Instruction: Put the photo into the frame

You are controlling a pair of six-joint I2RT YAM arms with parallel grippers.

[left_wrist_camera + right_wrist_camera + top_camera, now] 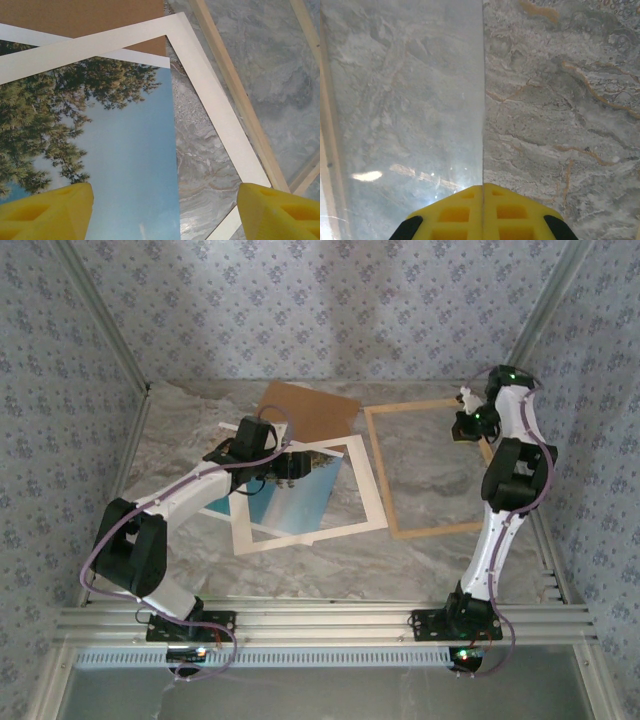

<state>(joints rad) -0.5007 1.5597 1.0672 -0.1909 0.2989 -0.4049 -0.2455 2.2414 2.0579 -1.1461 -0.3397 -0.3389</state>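
Observation:
The photo (pixel 295 500) lies flat on the table, sky and dark trees showing, partly under the skewed white mat border (pixel 365 490). My left gripper (pixel 290 468) hovers open over it. In the left wrist view the yellow fingers straddle the photo's (pixel 125 150) right edge, with nothing between them (pixel 165 215). The light wood frame (pixel 440 530) lies to the right, close beside the mat (pixel 210 100). My right gripper (pixel 465 425) is shut at the frame's far right corner. Its closed tips (pixel 483 187) line up with the edge of a clear pane (pixel 410 100); a pinch is not discernible.
A brown backing board (pixel 310 405) lies at the back, partly under the photo and mat. Wallpapered walls (pixel 60 390) close in the marble table (pixel 330 570) on three sides. An aluminium rail (pixel 320 625) runs along the near edge by the arm bases.

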